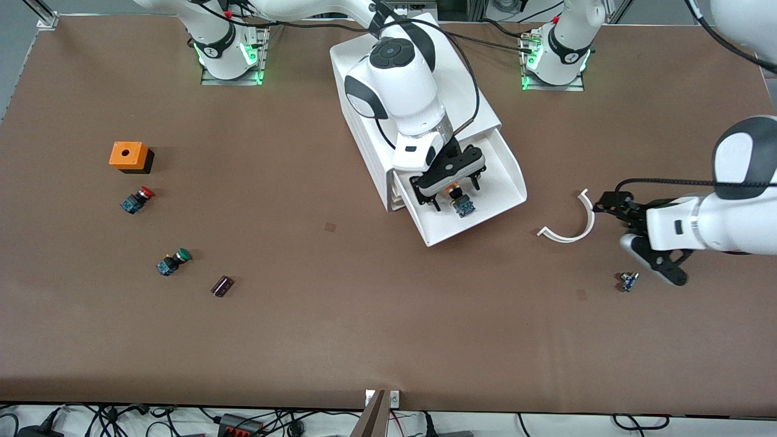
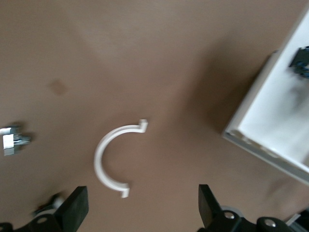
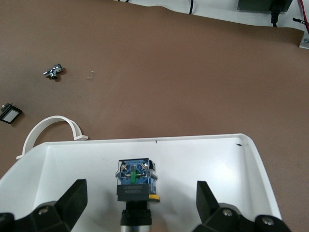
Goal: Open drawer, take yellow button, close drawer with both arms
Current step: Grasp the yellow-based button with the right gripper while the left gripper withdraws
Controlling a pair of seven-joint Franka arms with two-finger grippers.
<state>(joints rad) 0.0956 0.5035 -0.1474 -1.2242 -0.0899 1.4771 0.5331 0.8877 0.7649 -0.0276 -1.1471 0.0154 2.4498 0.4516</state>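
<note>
The top drawer [image 1: 507, 176] of the white cabinet [image 1: 364, 121] is pulled out. The orange-capped button [image 1: 461, 202] lies in it on its side; its blue-and-black body shows in the right wrist view [image 3: 135, 181]. My right gripper [image 1: 454, 193] is open over the drawer, its fingers [image 3: 72, 198] apart on either side of the button, not touching it. My left gripper [image 1: 619, 209] is open over the bare table toward the left arm's end, next to a white curved clip [image 1: 570, 227], which also shows in the left wrist view [image 2: 113, 157].
An orange box [image 1: 128, 156], a red-capped button [image 1: 137, 199], a green-capped button [image 1: 173, 261] and a small dark part [image 1: 222, 286] lie toward the right arm's end. A small metal part [image 1: 628, 281] lies near my left gripper. The two lower drawers are closed.
</note>
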